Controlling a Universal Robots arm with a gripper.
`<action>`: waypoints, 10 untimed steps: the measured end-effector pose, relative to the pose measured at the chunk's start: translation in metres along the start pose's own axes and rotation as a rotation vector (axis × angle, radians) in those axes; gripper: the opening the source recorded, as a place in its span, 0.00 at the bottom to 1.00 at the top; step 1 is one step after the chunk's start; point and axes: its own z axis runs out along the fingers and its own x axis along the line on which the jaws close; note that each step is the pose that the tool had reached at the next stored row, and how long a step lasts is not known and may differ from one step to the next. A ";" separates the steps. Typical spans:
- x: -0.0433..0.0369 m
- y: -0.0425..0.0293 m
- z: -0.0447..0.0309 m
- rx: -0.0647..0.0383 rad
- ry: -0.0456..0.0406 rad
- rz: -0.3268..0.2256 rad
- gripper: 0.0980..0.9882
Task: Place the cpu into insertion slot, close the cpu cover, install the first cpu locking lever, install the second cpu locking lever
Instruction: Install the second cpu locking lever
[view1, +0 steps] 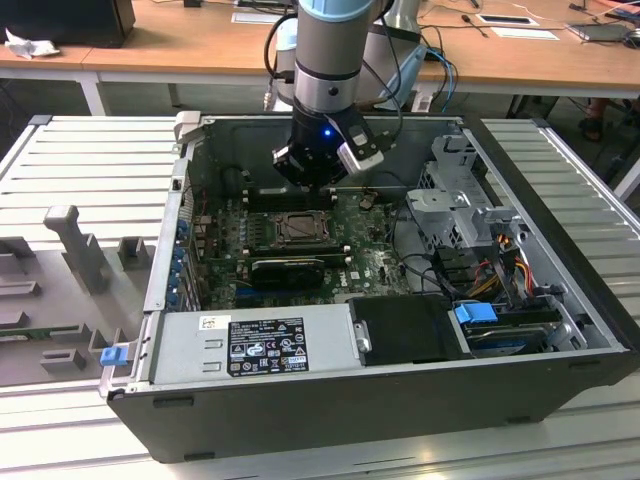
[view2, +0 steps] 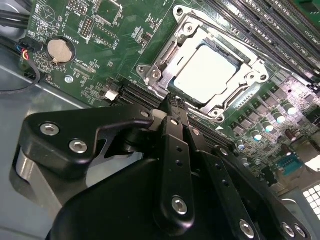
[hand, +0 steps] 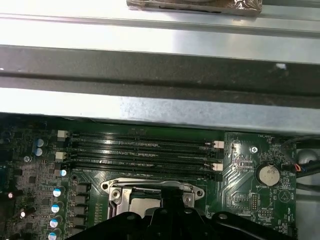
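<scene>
The cpu (view2: 206, 70) lies flat in the insertion slot (view2: 235, 102) on the green motherboard, its pale face showing through the square opening of the cpu cover (view2: 165, 62), which lies down over it. Thin lever rods run along the socket's sides; whether they are latched cannot be told. My gripper (view2: 173, 103) hangs just above the socket's far edge, fingers together with nothing between them. In the exterior view the gripper (view1: 308, 182) hovers over the socket (view1: 300, 229) inside the open computer case. In the first wrist view the cover (hand: 150, 188) sits partly behind the gripper (hand: 167, 214).
Long black memory slots (hand: 140, 150) run beside the socket. A black graphics card (view1: 288, 268) lies on the socket's other side. A coin battery (view2: 59, 50) sits on the board. The power supply (view1: 260, 343), drive cage (view1: 455, 195) and case walls (view1: 165, 255) enclose the space.
</scene>
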 end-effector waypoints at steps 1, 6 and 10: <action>0.0000 -0.0006 -0.0001 0.000 0.0001 0.000 0.01; 0.0002 -0.0029 -0.0003 0.000 0.0000 0.000 0.01; 0.0002 -0.0040 -0.0003 0.000 -0.0001 0.000 0.01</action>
